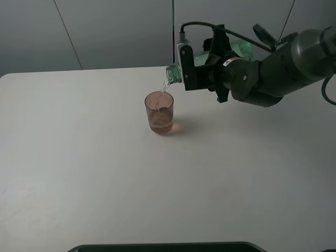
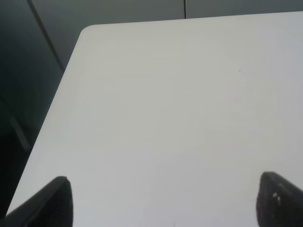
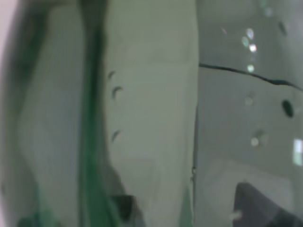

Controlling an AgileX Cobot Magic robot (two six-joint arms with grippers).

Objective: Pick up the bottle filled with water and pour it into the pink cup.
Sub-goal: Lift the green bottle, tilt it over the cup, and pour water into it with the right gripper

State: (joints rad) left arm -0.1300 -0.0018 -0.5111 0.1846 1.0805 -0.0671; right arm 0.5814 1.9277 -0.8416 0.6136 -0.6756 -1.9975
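Note:
The pink cup [image 1: 159,112] stands upright on the white table [image 1: 79,157] a little behind its middle, with some water in it. My right gripper [image 1: 206,65] is shut on the green-tinted bottle [image 1: 175,73] and holds it tipped almost flat, mouth down-left just above the cup's rim. A thin stream of water falls from the mouth into the cup. The bottle's green body [image 3: 94,118] fills the right wrist view at close range. My left gripper [image 2: 163,201] is open and empty over bare table; only its two dark fingertips [image 2: 52,201] show.
The table's far left corner [image 2: 87,30] and left edge show in the left wrist view, with dark floor beyond. A grey wall stands behind the table. A dark edge [image 1: 168,247] lies along the table's front.

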